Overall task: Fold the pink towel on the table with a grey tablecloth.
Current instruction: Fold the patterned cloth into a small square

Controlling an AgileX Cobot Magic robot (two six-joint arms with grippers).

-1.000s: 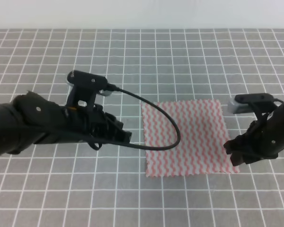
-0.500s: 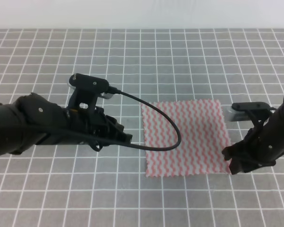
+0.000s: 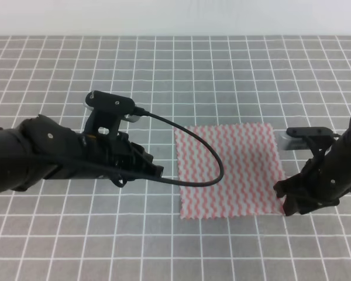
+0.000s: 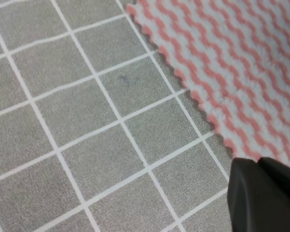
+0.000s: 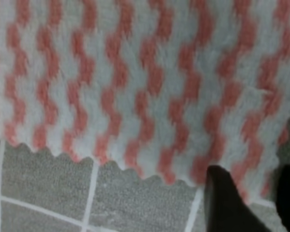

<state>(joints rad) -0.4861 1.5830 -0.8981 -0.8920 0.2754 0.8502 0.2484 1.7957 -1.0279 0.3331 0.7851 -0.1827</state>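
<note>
Exterior high: pink towel (image 3: 231,171) lies flat on the grey-clothed worktop (image 3: 234,76); right claw (image 3: 286,199) sits at its near right corner, left claw (image 3: 154,170) just beside its left edge.
Left wrist: whether that claw is parted cannot be told. Right wrist: fingers (image 5: 226,200) narrowly parted astride the scalloped hem; a shallow bite could slip off, or pinch the tablecloth too.

Plain pale wall (image 3: 175,16) in a narrow band along the far edge, beyond the grid cloth.
</note>
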